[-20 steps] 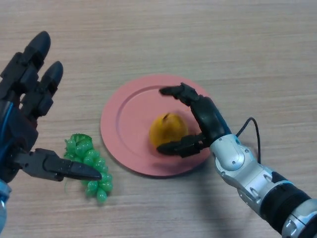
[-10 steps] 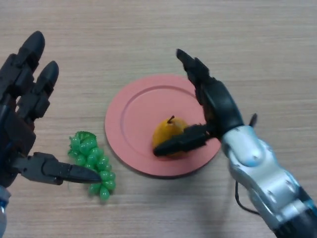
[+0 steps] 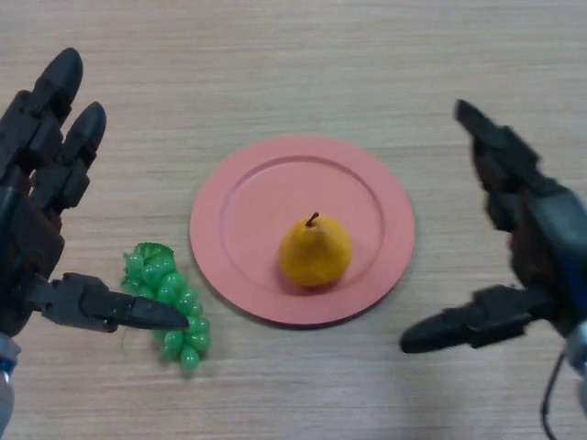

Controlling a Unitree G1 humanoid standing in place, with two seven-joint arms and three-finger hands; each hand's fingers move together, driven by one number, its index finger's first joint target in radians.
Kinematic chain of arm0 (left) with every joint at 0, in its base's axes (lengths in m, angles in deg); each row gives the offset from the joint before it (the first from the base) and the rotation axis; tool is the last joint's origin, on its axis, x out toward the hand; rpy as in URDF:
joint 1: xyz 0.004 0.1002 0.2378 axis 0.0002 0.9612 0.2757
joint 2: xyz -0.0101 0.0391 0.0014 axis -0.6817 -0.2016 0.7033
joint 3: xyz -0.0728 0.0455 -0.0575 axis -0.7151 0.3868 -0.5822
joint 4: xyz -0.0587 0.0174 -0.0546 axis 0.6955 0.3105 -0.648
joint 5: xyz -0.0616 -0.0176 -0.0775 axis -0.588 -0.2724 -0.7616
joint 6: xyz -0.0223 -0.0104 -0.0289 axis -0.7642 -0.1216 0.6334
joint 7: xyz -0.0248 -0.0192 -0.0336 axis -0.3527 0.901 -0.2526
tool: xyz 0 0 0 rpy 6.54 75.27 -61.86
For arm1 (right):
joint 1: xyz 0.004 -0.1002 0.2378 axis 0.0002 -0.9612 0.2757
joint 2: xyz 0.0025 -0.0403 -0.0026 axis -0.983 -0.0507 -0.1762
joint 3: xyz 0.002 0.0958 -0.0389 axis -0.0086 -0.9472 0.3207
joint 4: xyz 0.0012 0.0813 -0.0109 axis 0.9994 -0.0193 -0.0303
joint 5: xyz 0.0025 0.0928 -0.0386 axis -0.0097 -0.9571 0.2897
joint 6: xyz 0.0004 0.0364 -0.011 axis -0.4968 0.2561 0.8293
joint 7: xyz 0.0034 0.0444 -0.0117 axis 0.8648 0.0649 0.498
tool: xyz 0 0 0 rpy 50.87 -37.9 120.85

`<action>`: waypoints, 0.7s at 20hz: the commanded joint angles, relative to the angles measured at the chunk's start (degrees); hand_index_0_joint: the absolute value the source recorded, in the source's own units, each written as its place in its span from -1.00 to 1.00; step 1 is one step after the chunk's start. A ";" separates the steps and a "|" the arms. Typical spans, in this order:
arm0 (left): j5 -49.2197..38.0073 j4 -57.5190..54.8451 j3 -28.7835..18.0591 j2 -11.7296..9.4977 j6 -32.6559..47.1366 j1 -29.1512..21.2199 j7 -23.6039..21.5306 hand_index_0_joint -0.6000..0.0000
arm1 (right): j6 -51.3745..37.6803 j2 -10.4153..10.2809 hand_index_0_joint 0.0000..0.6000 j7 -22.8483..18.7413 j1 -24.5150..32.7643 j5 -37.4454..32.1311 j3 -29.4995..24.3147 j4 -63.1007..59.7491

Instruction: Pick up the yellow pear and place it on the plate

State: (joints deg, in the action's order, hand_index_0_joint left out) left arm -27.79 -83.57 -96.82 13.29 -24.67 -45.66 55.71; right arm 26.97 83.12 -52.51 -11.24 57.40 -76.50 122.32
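Note:
The yellow pear [image 3: 315,250] stands upright on the pink plate [image 3: 248,197], a little right of its centre. My right hand [image 3: 537,234] is open and empty to the right of the plate, clear of the pear, thumb pointing left below the plate's rim. My left hand [image 3: 32,211] is open and empty at the left edge, its thumb reaching toward the green grapes.
A bunch of green grapes [image 3: 168,304] lies on the wooden table [image 3: 293,64] just left of the plate's lower rim, under my left thumb.
My right hand has let go of the pear and drawn back to the right, off the plate. The pear stays on the plate. My left hand has barely moved.

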 commanded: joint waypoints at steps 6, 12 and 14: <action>3.19 -4.10 2.11 -1.68 -0.23 -4.70 -0.67 1.00 | -4.58 1.73 -1.00 0.19 -1.49 -1.05 -7.66 11.36; 4.71 -2.64 3.40 -2.01 -0.05 -4.75 1.21 1.00 | -4.94 1.17 -1.00 -0.29 -2.63 -1.25 -7.82 13.73; 5.45 -2.24 3.60 -1.76 0.91 -4.83 1.31 1.00 | -3.78 1.42 -1.00 -0.95 -1.79 -0.88 -7.79 14.32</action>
State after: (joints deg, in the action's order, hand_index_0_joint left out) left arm -23.36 -83.30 -91.87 12.85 -33.05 -48.83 56.60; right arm 28.22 83.56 -52.07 -14.73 57.40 -81.30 132.70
